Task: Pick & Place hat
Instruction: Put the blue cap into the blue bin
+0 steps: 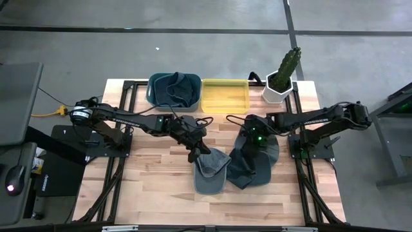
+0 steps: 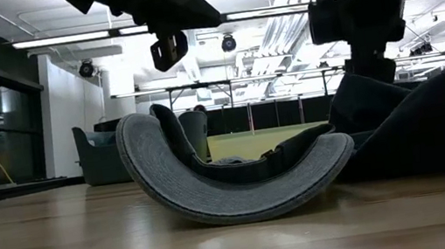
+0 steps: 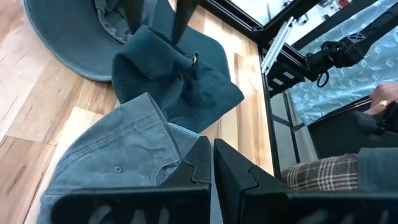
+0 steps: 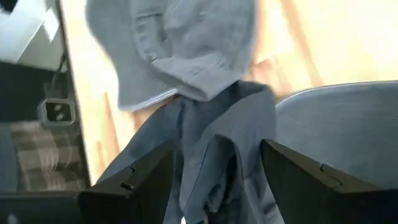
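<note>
Nearest the front edge of the tabletop (image 1: 148,187), a grey hat (image 1: 211,171) lies crown-down, its brim curling upward, with a darker hat (image 1: 252,169) crumpled against its right side. The left tool (image 1: 193,154) hangs well above the grey hat, its two fingers pressed together and holding nothing. The right tool (image 1: 252,143) stands over the dark hat with its fingers (image 4: 134,174) spread wide on either side of a raised fold of the cloth; whether they actually bear on it cannot be told, and the hat looks to rest on the wood, not lifted.

Judged from this, the job is at an early stage: neither of these two hats has been raised or carried, and both remain in the middle of the tabletop. Farther back, a blue bin (image 1: 174,89) already holds dark fabric, possibly another hat; beside it sits a yellow tray (image 1: 225,95), seemingly bare. A potted plant (image 1: 283,76) stands at the far right corner. The two hats overlapping is the likely snag: lifting one may drag the other.
</note>
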{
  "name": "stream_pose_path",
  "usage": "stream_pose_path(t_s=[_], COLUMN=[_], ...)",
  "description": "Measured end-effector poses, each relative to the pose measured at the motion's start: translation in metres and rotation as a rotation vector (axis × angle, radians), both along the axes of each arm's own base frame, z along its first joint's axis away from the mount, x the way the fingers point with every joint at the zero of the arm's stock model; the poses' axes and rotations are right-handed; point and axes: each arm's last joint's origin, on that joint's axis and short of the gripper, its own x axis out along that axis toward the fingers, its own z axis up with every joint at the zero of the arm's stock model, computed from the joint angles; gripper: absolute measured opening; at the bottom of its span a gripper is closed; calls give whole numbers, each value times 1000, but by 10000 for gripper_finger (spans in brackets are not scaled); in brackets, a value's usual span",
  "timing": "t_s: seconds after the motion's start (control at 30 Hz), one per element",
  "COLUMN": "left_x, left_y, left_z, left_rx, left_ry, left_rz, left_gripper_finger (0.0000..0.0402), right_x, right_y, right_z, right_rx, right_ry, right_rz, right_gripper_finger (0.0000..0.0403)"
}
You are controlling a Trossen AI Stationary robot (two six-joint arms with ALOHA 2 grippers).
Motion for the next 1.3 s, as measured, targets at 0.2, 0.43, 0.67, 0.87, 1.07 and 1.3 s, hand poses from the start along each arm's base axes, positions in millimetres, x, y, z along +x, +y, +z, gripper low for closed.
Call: stream_pose_path(t_s=[0.2, 0.43, 0.67, 0.87, 1.07, 1.3], left_x=[0, 0, 0, 0, 0, 0], left_y=[0, 0, 0, 0, 0, 0], left_z=[0, 0, 0, 0, 0, 0], left_rx=[-2, -2, -3, -4, -7, -7], left_ry=[1, 1, 2, 3, 5, 5], left_rz=[2, 2, 1, -1, -1, -1], left_gripper_finger=[0, 0, 0, 0, 0, 0], right_x=[1, 4, 11, 14, 14, 14], right_y=[-2, 0, 14, 18, 18, 19], right_z=[0, -1, -20, -31, -33, -32], right_rx=[-24, 7, 24, 33, 42, 62], right_ry=[7, 23, 117, 172, 184, 185], right_rz=[-81, -127, -100, -106, -111, -97], right_gripper_finger=[232, 232, 232, 232, 224, 139])
